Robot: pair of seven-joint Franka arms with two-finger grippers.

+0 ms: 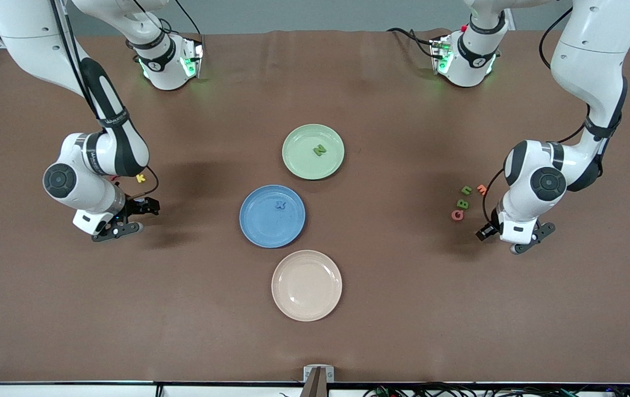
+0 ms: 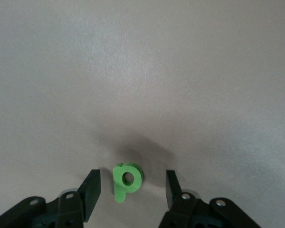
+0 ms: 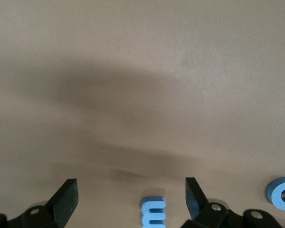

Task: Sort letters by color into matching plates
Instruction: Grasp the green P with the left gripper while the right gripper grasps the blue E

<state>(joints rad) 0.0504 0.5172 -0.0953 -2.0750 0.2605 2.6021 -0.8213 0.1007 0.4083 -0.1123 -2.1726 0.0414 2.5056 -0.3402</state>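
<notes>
Three plates lined up mid-table: light green plate (image 1: 313, 151) farthest from the front camera with a green N (image 1: 320, 149) lying in it, blue plate (image 1: 272, 215) next down with a blue X (image 1: 280, 205) inside, cream plate (image 1: 306, 285) nearest and bare.

Over at the left arm's end, left gripper (image 2: 133, 190) down low above the brown table (image 1: 403, 275), fingers spread wide, straddling a green P (image 2: 126, 180) that lies flat between the tips, touching neither. Just beside that arm in the front view, a small cluster: green letter (image 1: 466, 191), another green one (image 1: 463, 203), an orange letter (image 1: 482, 189) and a pinkish-red ring-shaped one (image 1: 457, 214), possibly a Q, too small to call.

At the right arm's end, right gripper (image 3: 131, 202) also low over the table, fingers released and wide apart, a blue E (image 3: 153, 212) lying between them, nothing gripped. Second blue letter (image 3: 281, 192), round in shape, resting off to one side, partly cut by the frame edge. Yellow K (image 1: 140, 178) on the table close by the right arm's wrist.
</notes>
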